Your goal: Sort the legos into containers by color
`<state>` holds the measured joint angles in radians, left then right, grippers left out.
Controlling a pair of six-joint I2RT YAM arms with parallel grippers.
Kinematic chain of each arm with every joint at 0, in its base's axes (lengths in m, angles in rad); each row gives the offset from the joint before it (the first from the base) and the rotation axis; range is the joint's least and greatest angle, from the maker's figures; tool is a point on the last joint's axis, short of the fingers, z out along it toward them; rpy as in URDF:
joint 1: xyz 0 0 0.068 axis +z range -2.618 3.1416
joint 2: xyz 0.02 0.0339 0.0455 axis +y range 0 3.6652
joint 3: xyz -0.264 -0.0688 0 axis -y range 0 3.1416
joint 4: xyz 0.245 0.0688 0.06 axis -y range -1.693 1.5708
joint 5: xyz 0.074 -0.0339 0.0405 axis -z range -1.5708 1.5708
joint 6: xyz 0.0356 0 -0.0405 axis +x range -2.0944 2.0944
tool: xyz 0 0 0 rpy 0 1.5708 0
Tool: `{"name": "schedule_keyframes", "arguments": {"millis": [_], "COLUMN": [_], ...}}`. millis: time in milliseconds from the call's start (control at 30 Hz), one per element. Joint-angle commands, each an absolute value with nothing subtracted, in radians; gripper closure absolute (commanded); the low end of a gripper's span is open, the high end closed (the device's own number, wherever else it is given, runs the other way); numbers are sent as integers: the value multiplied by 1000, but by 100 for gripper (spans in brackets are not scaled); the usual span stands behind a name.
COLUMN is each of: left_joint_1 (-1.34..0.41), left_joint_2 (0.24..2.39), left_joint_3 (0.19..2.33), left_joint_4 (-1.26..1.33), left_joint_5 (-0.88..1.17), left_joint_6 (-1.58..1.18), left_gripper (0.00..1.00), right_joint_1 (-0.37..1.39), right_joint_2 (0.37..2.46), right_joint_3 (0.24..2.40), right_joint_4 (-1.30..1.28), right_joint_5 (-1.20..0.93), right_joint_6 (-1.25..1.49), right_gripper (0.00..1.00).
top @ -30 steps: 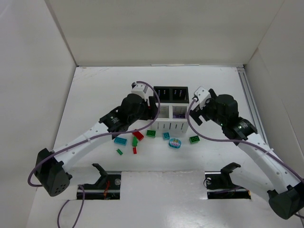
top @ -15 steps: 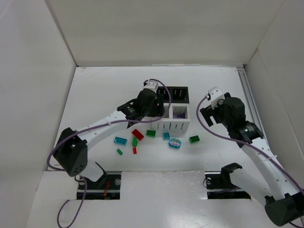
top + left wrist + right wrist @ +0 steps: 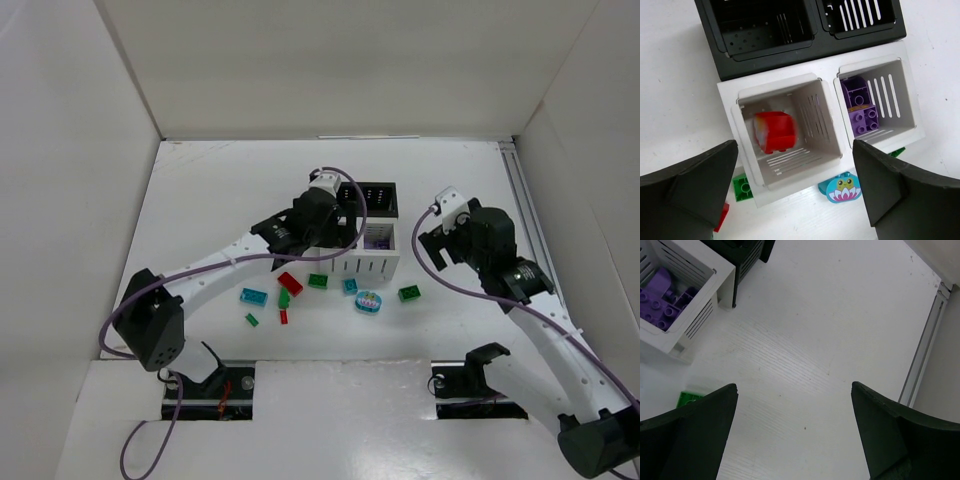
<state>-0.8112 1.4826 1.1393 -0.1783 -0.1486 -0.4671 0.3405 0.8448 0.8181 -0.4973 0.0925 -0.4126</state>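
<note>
a: what's new at the bins?

b: the left pincer (image 3: 795, 150) was off to the left of them a second ago. now it hangs over the near-left white bin (image 3: 827, 122), jaws spread wide and holding nothing. a red brick (image 3: 774, 131) lies inside that bin, blurred, so i'd judge it was just dropped.

a: and the other arm?

b: the right pincer (image 3: 794, 390) has backed away toward the right of the overhead frame. its jaws are apart too, over bare desk (image 3: 815, 315). the purple bricks (image 3: 860, 107) sit in the near-right white bin (image 3: 890, 95).

a: so how far along?

b: red and purple have homes. the black bins (image 3: 765, 30) behind show nothing inside, as far as i can see. loose pieces wait below the bins, mid-frame from above: another red piece (image 3: 290, 283), a teal brick (image 3: 253, 296), a green brick (image 3: 409, 293), an oval teal piece (image 3: 369, 301).

a: the surroundings?

b: a white, faintly grained desk with plain white walls on three sides, and a metal rail (image 3: 925, 350) along the right edge.
</note>
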Motion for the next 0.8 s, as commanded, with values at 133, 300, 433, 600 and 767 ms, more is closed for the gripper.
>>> {"name": "schedule_keyframes", "arguments": {"millis": [133, 300, 433, 600, 767], "left_joint_1": [-811, -758, -637, -491, -491], "left_joint_2": [1264, 1025, 889, 838, 828], "left_joint_3": [1114, 968, 868, 763, 730], "left_joint_4": [-233, -421, -501, -515, -505], "left_joint_5": [-187, -365, -393, -371, -332], "left_joint_6": [-537, -725, -834, -873, -898], "left_gripper": [0, 0, 0, 0, 0], "right_joint_1": [500, 877, 1096, 1279, 1308], "right_joint_2": [762, 862, 1035, 1302, 1544], "right_joint_3": [818, 818, 859, 957, 1066], "right_joint_4": [-419, -378, -273, -184, -131], "right_joint_5": [-71, 199, 199, 236, 212], "right_joint_6": [-459, -410, -400, -429, -419], "right_gripper": [0, 0, 3, 6, 8]}}
